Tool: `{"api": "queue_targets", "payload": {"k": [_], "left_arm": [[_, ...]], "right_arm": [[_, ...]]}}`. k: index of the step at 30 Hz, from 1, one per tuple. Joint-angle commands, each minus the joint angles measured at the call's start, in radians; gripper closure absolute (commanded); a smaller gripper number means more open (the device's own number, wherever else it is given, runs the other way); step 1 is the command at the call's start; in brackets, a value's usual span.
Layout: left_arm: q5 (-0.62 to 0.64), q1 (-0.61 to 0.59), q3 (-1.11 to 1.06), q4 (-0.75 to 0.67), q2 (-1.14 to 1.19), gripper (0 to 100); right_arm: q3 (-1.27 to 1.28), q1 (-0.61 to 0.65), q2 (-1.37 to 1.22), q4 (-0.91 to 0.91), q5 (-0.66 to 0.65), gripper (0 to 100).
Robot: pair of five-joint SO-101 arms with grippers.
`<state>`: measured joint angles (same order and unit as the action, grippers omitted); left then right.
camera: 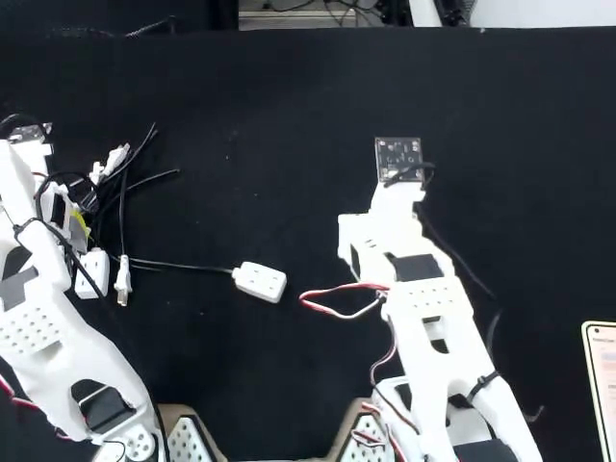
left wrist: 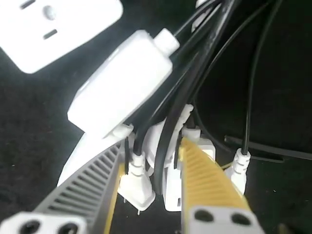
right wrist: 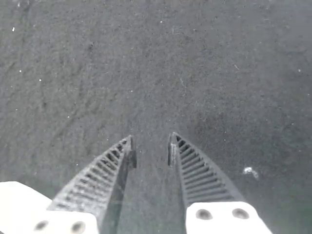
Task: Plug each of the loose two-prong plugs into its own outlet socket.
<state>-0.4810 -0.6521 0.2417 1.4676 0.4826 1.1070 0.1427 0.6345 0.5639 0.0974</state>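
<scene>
My left gripper (left wrist: 152,144) is down in a tangle of black cords (left wrist: 214,58) at the table's left side. Its grey and yellow fingers are closing from both sides on a cluster of white plugs (left wrist: 138,190), whose prongs point toward the camera. A white outlet block (left wrist: 122,83) and an outlet face (left wrist: 53,24) lie just beyond. In the high view a loose plug (camera: 122,281) lies beside the left arm (camera: 38,318). A separate white outlet (camera: 260,281) sits mid-table on its cord. My right gripper (right wrist: 151,145) hovers over bare black cloth, narrowly open and holding nothing.
The right arm (camera: 414,279) stands right of centre with a red and white wire loop (camera: 332,303) hanging at its side. Another plug (left wrist: 242,161) on a thin cord lies by the yellow finger. A phone lies at the right edge.
</scene>
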Motion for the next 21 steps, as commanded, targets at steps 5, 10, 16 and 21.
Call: {"api": "queue_targets", "payload": {"k": [5,10,16,21], "left_arm": [[-0.008,-0.008,0.044,0.058,-0.043,98],[-0.006,-0.005,0.09,0.137,-0.101,97],[-0.005,0.05,0.117,0.238,-0.183,97],[0.064,0.156,0.11,0.292,-0.285,97]], "right_arm": [[-0.008,-0.017,0.019,-0.028,-0.002,87.4],[-0.008,-0.017,0.019,-0.028,-0.002,87.4],[-0.008,-0.017,0.019,-0.026,-0.002,87.4],[-0.008,-0.017,0.019,-0.028,-0.002,87.4]]}}
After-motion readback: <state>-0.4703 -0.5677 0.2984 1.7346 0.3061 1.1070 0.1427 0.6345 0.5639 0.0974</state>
